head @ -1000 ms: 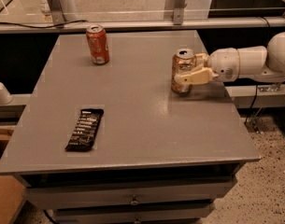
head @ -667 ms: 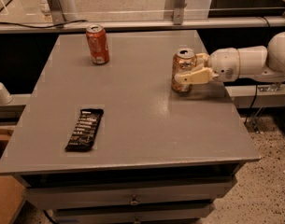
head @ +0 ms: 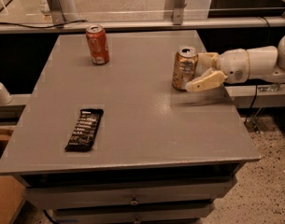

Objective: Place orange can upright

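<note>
The orange can [head: 184, 69] stands upright on the grey table [head: 132, 125], near its right edge; it is golden-orange with a silver top. My gripper [head: 198, 72] reaches in from the right at can height, just to the can's right. It is open: the near finger [head: 206, 80] lies beside the can's lower right, and the far finger [head: 205, 58] is behind it. Nothing is held.
A red-orange can with white lettering [head: 97, 44] stands upright at the table's back left. A black snack packet [head: 84, 129] lies flat at the front left. A railing [head: 132, 24] runs behind the table. Drawers sit below the front edge.
The near finger, which lay across the can's front, has pulled back to the right and now sits beside the can. The can stays upright in place.
</note>
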`<state>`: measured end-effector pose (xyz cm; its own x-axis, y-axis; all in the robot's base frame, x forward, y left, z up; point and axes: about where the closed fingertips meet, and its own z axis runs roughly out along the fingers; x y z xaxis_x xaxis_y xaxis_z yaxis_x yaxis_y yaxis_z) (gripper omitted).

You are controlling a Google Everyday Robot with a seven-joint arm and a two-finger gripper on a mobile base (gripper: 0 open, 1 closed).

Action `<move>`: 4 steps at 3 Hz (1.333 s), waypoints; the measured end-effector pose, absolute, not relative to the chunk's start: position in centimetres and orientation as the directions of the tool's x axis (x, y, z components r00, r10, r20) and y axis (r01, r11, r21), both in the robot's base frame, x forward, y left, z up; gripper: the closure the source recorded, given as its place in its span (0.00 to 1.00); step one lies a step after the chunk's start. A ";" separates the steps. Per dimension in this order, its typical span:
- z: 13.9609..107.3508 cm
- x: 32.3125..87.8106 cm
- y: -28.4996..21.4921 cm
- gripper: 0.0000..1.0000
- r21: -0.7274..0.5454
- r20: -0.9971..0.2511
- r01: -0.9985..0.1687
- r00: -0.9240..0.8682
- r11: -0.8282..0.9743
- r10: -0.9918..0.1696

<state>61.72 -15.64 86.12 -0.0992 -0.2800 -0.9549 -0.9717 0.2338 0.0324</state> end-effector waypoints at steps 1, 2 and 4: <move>87.0 61.3 -17.5 0.00 0.019 -0.945 -0.967 -0.099 0.252 -0.310; 89.4 60.1 -20.2 0.00 -0.021 -0.942 -0.961 -0.074 0.277 -0.327; 92.6 57.5 -23.6 0.00 -0.076 -0.946 -0.954 -0.024 0.291 -0.324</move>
